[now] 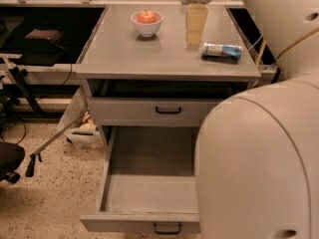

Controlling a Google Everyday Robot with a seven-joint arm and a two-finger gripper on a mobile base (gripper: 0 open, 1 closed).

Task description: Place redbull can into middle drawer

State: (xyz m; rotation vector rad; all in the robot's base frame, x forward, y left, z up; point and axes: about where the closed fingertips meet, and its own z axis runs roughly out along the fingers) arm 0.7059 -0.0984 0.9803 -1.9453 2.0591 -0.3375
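The redbull can (222,52), blue and silver, lies on its side on the grey cabinet top (149,54) near the right edge. My gripper (196,26) hangs over the back of the cabinet top, just left of and behind the can, apart from it and holding nothing I can see. The middle drawer (149,195) is pulled far out below, its grey tray floor bare, with a small dark handle (167,228) on its front. My pale arm (259,163) covers the drawer's right part.
A white bowl (146,25) with a red apple (146,17) stands at the back left of the top. A drawer front with a black handle (168,110) sits above the open drawer. Chair legs and cables (20,153) lie on the speckled floor to the left.
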